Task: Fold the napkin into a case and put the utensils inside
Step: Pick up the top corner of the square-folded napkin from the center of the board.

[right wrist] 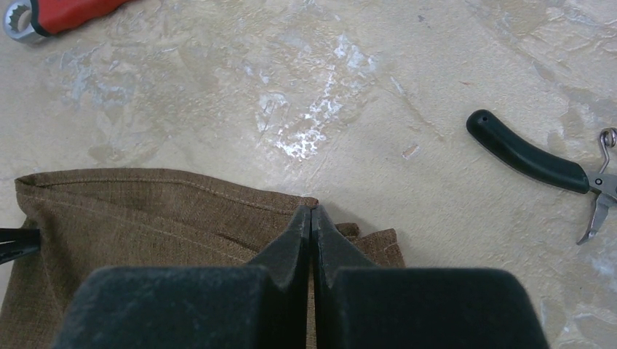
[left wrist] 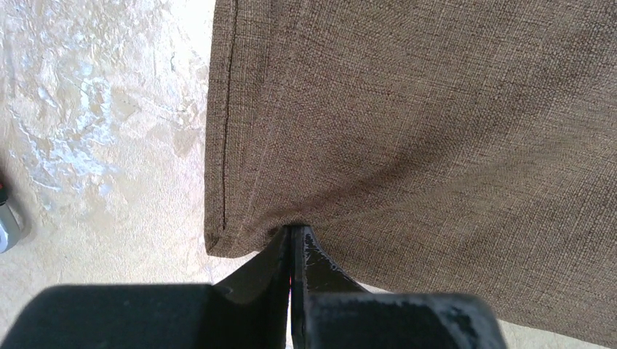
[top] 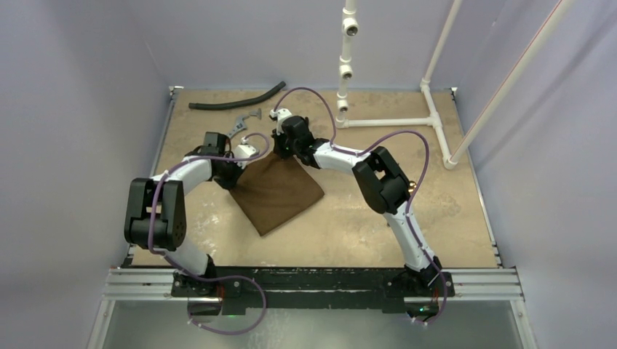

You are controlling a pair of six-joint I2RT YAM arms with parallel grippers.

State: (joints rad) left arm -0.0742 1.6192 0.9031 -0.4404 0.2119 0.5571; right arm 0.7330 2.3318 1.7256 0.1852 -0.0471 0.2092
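The left gripper (left wrist: 292,233) was clamped on a hemmed corner of the dark-brown woven cloth napkin (left wrist: 407,131). The right gripper (right wrist: 311,212) was clamped on the neighbouring corner.

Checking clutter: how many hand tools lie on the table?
2: red-handled wrench at the right wrist view's top left; black-handled pliers at its right edge. Others may be hidden.

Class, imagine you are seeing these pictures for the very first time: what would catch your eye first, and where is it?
The dark-brown napkin stands out first, lying in the middle of the pale table. Both arms bend in over its far side, with the left gripper and the right gripper each pinched shut on its edge. Beyond it lie a black hose along the far edge and a white pipe frame at the far right.
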